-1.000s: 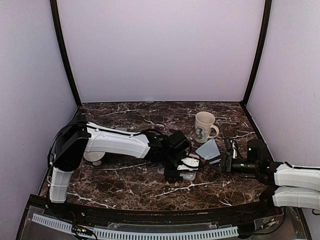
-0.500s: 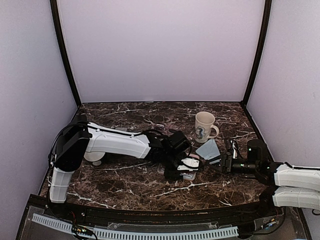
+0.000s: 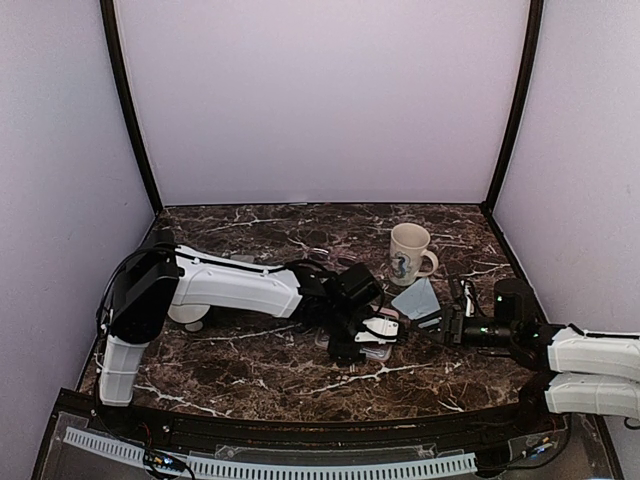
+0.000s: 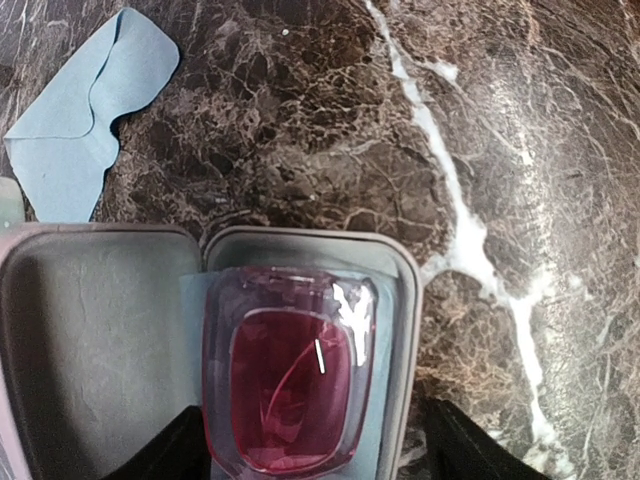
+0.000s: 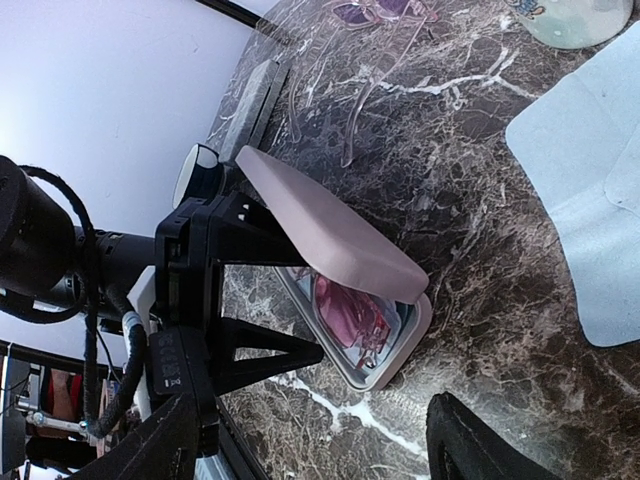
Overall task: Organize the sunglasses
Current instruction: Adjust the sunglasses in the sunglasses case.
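Across the dark marble surface [image 3: 250,370], veined in white and glossy under the light, the white left arm [image 3: 230,285] reaches in to the middle and the right arm [image 3: 590,355] comes in low from the right, so the two meet close together around one spot. Behind them stands a cream ceramic mug [image 3: 409,254] with a blue motif, its handle to the right. Just in front of the mug lies a soft light blue cloth [image 3: 416,298], flat with wavy edges, between the mug and the right arm's tip. An oblong pink case [image 5: 335,240] with rounded corners lies open, its smooth lid propped half up and its lining matte grey. The left end effector [image 4: 315,440] hangs right over the case, blocking it from above; its dark fingers stand apart on either side of the tray, clamped on nothing that I can see. The right end effector [image 5: 312,430] faces the case from near by, its fingers spread wide and bare. The red-pink sunglasses [image 4: 290,375], chunky, translucent and shiny, lie folded inside the tray on a pale blue layer. Farther back, a second pair of sunglasses [image 5: 385,10] with thin arms lies unfolded on the marble, beside a flat grey case [image 5: 255,100].
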Tool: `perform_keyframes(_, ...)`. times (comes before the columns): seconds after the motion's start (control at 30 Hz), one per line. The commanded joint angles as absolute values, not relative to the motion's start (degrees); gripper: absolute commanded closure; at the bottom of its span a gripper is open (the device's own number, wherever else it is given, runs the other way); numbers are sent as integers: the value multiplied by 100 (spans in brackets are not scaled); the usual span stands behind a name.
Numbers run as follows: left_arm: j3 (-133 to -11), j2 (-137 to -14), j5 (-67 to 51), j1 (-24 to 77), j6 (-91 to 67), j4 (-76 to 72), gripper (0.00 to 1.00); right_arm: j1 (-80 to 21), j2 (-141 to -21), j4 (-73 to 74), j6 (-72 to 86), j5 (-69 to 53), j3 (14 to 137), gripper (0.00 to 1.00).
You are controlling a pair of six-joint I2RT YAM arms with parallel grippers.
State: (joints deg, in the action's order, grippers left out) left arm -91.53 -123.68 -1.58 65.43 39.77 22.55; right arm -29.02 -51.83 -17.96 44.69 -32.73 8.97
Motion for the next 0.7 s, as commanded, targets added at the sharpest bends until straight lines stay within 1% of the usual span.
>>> perform_keyframes(0.0, -9230, -12224, -89, 6574, 3824, 2342, 22, -2944, -5204, -1980, 4427, -3240, 890, 21)
perform_keyframes(0.13, -9065, -12014, -119, 6574, 3759, 2158, 19, -2944, -5203, -1853, 4363, -3163, 961, 21)
perform_keyframes(0.37, -8545, -11630, -95, 6564, 3606, 1893, 18, -2944, -5319, -1516, 4166, -2924, 1296, 21)
perform_keyframes(0.47, -8143, -11381, -81, 6549, 3488, 1522, 18, -2944, -5563, -1426, 4011, -2718, 1556, 21)
perform_keyframes(0.67, -7397, -10879, 64, 6531, 3257, 914, 18, -2953, -6289, -1466, 3735, -2747, 2155, 19)
